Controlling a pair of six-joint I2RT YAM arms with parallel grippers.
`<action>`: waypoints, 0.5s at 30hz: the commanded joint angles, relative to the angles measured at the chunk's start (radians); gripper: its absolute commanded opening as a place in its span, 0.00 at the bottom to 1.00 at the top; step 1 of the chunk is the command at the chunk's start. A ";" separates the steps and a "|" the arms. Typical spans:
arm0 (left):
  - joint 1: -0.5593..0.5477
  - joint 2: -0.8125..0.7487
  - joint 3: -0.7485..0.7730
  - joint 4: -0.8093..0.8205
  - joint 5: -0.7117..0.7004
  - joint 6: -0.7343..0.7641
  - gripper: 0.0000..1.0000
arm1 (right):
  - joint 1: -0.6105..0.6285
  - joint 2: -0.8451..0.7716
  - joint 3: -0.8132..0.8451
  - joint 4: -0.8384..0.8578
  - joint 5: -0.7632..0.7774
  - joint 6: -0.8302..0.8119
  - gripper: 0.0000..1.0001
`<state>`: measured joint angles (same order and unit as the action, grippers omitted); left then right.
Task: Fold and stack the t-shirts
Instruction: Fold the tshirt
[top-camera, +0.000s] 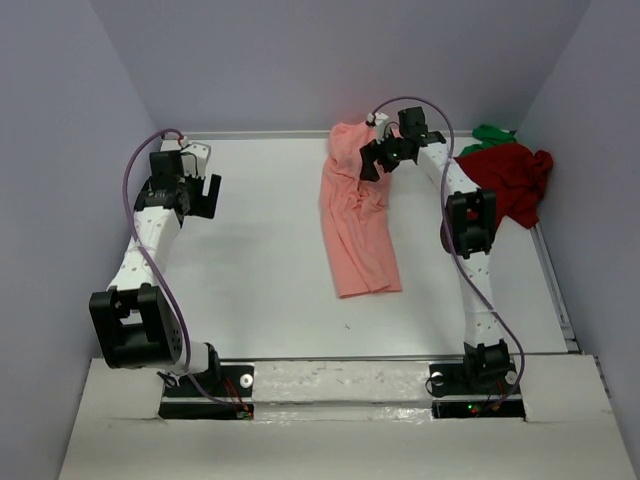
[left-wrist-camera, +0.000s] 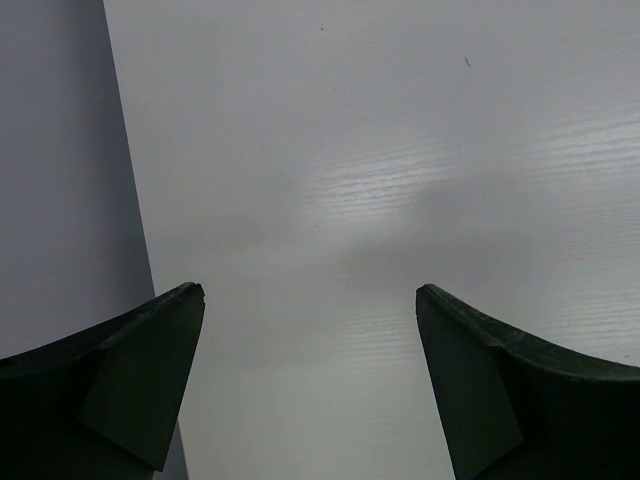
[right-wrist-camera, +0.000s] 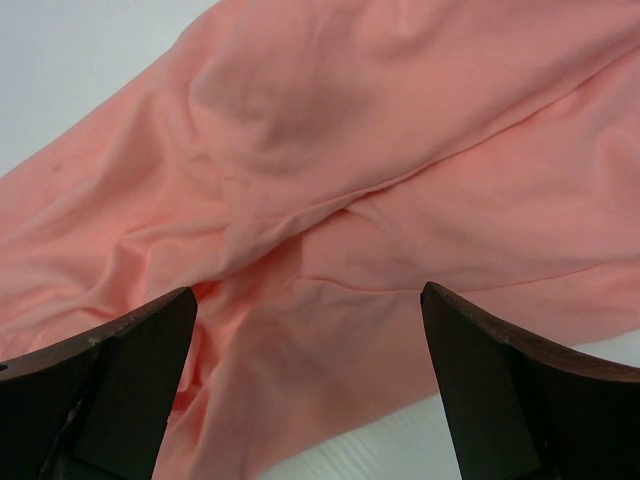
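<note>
The salmon-pink t-shirt (top-camera: 358, 225) lies rumpled in a long strip down the middle of the table (top-camera: 250, 260). The dark red t-shirt (top-camera: 512, 180) is heaped at the far right corner, with the green t-shirt (top-camera: 492, 132) a small crumple behind it. Our right gripper (top-camera: 388, 152) hovers over the pink shirt's far end, jaws wide and empty. Our left gripper (top-camera: 203, 190), equally wide, hangs over bare surface well apart from any cloth. We judge the risk is pinching overlapped layers at once, since creases cross beneath the jaws; a lift would then bunch the shirt rather than spread it. Whether the fingertips touch cloth, we cannot quite tell.
</note>
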<state>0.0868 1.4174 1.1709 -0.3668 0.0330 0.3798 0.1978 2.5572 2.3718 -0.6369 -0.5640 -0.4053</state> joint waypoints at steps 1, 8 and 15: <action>0.004 0.000 0.003 0.000 0.010 -0.007 0.99 | 0.008 0.000 0.003 -0.127 -0.065 -0.058 1.00; 0.005 0.011 0.004 -0.006 0.021 -0.009 0.99 | 0.008 0.026 0.044 -0.251 -0.060 -0.087 1.00; 0.005 -0.011 -0.016 -0.009 0.024 -0.009 0.99 | 0.008 -0.072 -0.069 -0.307 -0.134 -0.110 1.00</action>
<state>0.0872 1.4322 1.1709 -0.3679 0.0475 0.3794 0.2035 2.5710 2.3611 -0.8734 -0.6342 -0.4995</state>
